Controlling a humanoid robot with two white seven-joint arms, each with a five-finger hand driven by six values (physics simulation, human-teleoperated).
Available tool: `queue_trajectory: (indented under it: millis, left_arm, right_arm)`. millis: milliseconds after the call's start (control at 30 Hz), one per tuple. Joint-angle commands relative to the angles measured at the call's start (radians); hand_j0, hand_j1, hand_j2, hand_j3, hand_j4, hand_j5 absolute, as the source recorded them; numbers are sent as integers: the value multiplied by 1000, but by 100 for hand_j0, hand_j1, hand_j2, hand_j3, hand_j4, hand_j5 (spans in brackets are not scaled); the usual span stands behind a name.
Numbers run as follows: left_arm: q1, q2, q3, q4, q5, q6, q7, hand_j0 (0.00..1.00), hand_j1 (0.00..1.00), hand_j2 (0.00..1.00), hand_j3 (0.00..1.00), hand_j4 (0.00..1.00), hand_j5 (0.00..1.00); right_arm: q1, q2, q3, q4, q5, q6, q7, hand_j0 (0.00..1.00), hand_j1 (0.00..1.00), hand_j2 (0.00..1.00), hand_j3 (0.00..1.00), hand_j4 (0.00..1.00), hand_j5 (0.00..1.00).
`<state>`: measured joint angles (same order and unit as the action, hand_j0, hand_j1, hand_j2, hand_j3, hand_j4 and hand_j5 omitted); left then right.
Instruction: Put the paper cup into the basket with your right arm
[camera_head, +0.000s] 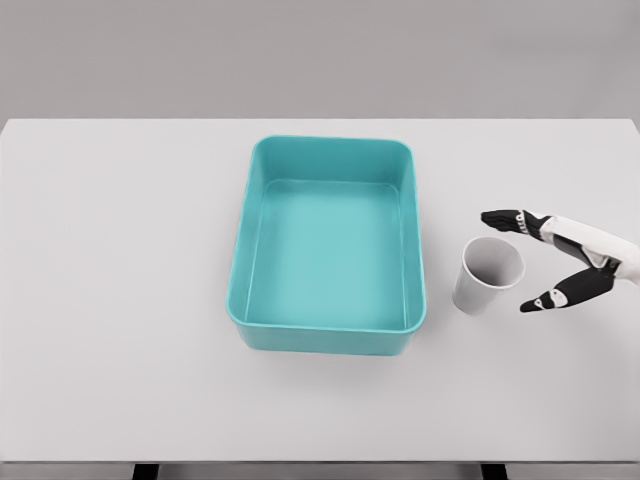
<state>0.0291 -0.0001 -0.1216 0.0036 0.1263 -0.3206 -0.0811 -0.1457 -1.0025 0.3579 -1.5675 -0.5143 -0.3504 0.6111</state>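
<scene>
1. A wide, flat white tabletop (120, 300) fills most of the head view, with a plain grey wall behind its far edge.
2. A teal rectangular plastic basket (240, 250) with rounded corners and low walls sits on the tabletop about mid-width; nothing lies inside it.
3. A small white paper cup (487, 277) stands on the tabletop just beside the basket's right wall, near that wall's front half. The cup is upright with a slight tilt, its open mouth facing up, and a narrow gap separates it from the basket.
4. The robot's right hand (560, 258), white with black fingers (503, 218), comes in from the right edge, on the side of the cup away from the basket. The hand is spread wide: one group of fingers points toward the cup's rear rim, another finger lies lower by the cup's front side. It holds nothing, and no finger can be seen touching the cup.
</scene>
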Motion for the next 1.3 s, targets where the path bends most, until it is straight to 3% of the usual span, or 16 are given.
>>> queue_trajectory:
  millis: [0, 1267]
  left_arm:
    - [0, 0, 0, -1, 1, 0, 0, 100, 100, 100, 100, 100, 100]
    - [0, 0, 0, -1, 1, 0, 0, 100, 100, 100, 100, 100, 100]
  right_arm:
    - [0, 4, 3, -3, -7, 2, 0, 100, 100, 100, 100, 100, 100]
    - [-34, 24, 29, 24, -4, 13, 0, 100, 100, 100, 100, 100, 100]
